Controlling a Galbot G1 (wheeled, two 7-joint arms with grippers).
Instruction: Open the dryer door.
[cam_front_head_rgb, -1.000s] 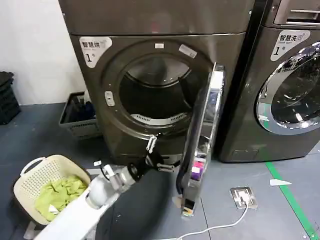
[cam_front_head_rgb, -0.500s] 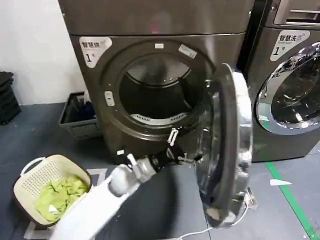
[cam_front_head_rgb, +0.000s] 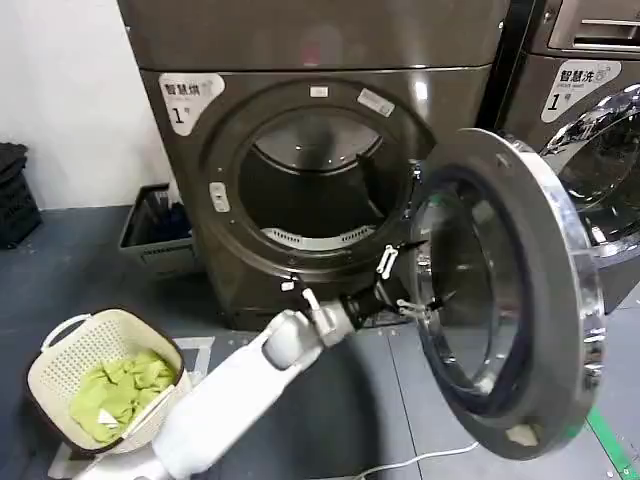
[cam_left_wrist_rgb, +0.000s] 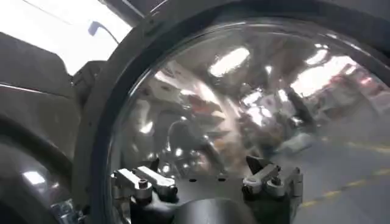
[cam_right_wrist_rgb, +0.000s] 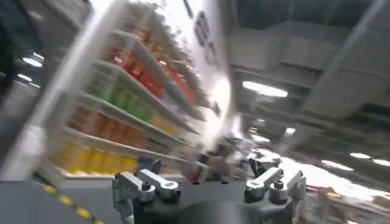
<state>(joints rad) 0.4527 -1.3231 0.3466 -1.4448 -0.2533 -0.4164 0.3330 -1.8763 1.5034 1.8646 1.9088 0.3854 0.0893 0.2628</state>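
left arm reaching to the swung-out dryer door

the left gripper (cam_front_head_rgb: 400, 283) stretches forward and rightward from low in the head view, fingers spread, gripping nothing, its tips at the inner rim of the dryer door (cam_front_head_rgb: 500, 300) beside the drum opening (cam_front_head_rgb: 312, 190). contact is hard to make out. the round door stands upright on its right-side hinge, glass facing outward-left. the right gripper (cam_right_wrist_rgb: 207, 182) shows parted fingers against blurred shelves.

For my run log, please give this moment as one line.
left pincer: open, at inner face of round glass dryer door | door: swung wide open | dark dryer drum: exposed | right pincer: open, away
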